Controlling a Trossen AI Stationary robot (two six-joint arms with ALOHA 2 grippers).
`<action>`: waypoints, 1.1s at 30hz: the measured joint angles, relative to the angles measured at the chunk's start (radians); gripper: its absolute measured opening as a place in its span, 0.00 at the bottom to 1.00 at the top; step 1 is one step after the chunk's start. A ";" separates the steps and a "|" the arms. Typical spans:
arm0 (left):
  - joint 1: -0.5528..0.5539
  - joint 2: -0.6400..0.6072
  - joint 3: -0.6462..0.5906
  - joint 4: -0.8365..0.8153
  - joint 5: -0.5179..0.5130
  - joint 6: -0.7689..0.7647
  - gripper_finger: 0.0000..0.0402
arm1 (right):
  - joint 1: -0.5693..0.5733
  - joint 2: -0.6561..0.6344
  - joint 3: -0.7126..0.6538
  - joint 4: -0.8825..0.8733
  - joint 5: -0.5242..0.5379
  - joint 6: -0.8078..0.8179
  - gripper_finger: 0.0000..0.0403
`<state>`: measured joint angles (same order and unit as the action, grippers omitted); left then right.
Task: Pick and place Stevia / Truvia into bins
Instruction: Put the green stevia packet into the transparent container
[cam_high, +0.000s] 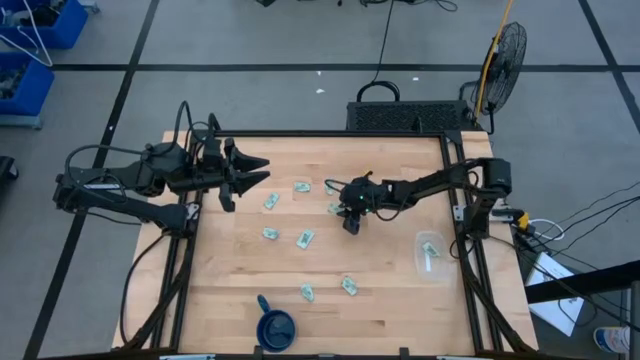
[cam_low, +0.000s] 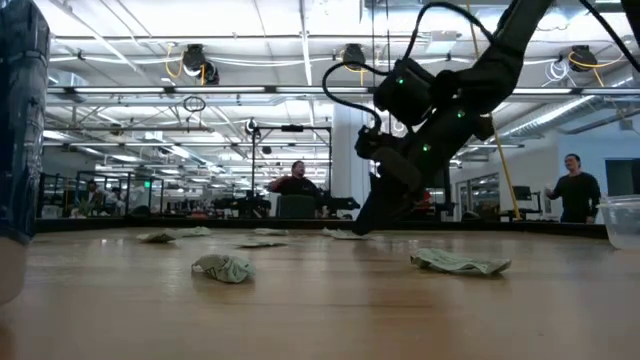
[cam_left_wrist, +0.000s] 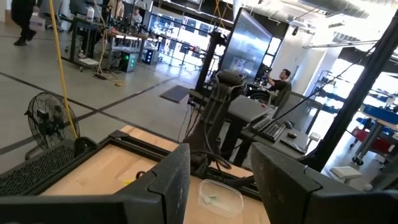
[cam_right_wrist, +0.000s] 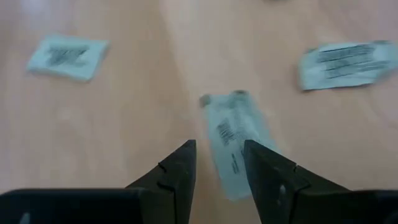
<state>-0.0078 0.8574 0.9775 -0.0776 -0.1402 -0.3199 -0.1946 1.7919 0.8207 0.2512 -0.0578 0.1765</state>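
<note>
Several pale green and white Stevia sachets (cam_high: 305, 238) lie flat and scattered on the wooden table. My right gripper (cam_high: 350, 220) is low over the table's middle, slanting down, fingers open. One sachet (cam_right_wrist: 236, 140) lies on the wood just ahead of and between its fingertips (cam_right_wrist: 219, 168), untouched as far as I can see. The clear plastic bin (cam_high: 432, 255) stands at the right with one sachet (cam_high: 430, 250) inside. My left gripper (cam_high: 245, 175) waits raised and open at the table's far left.
A dark blue mug (cam_high: 275, 328) stands near the table's near edge. Two more sachets (cam_right_wrist: 67, 56) (cam_right_wrist: 345, 62) lie beyond the right gripper. In the low view, crumpled sachets (cam_low: 225, 267) (cam_low: 460, 263) lie in the foreground. People stand in the room behind.
</note>
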 joint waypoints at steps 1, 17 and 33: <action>0.000 0.000 0.000 0.000 0.000 0.000 0.44 | -0.007 0.004 0.000 0.005 0.001 0.013 0.32; 0.000 0.000 0.000 0.000 0.000 0.002 0.44 | -0.034 0.066 0.005 0.023 0.005 -0.095 0.32; 0.000 0.000 0.000 -0.001 0.000 0.000 0.44 | -0.019 -0.024 -0.003 -0.046 -0.006 -0.043 0.01</action>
<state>-0.0078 0.8577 0.9774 -0.0784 -0.1406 -0.3195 -0.2136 1.7677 0.8175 0.2055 -0.0641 0.1337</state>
